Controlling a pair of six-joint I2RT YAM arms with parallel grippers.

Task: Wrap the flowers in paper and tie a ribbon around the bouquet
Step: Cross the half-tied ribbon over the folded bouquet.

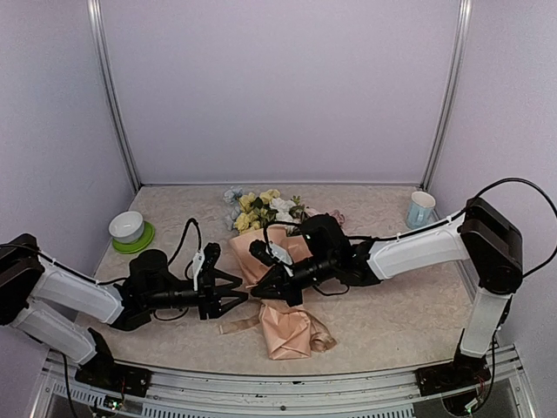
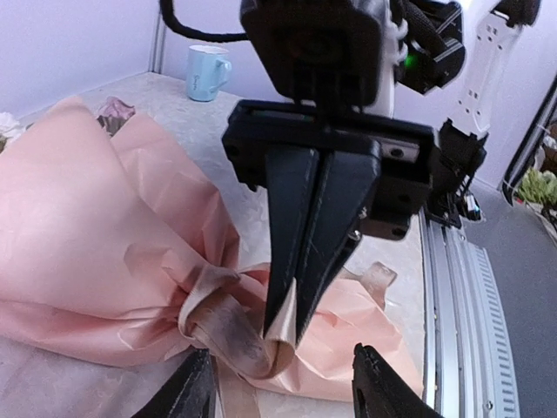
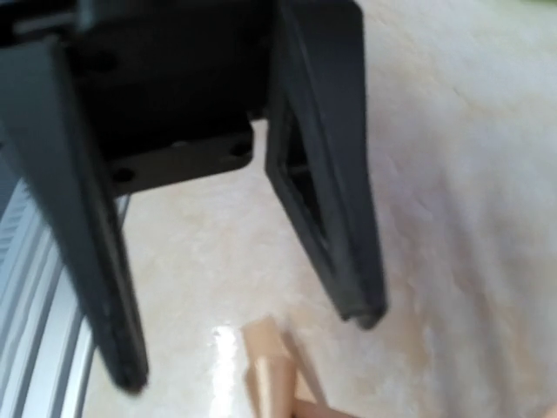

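Nearest the lens, at the bottom edge of the left wrist view, the left gripper (image 2: 285, 383) has its jaws spread, one tip on either side of the ribbon (image 2: 218, 318), and it holds nothing. Just above, at frame centre, the right gripper (image 2: 285, 331) reaches down from the top with jaws pressed together, pinching a fold of that ribbon where it cinches the bouquet (image 1: 291, 335) at its waist. Peach-pink paper (image 2: 78, 218) fills the left half. In the overhead view the flowers (image 1: 257, 209) poke out toward the upper middle, and a loose ribbon tail trails at lower centre.

My reading is that the knot is being formed, with a handover or counter-pull due next. To do it well, the left jaws should close on ribbon alone, beside the right tips and clear of the paper. They should then draw outward against the right's tension so the waist does not slacken.
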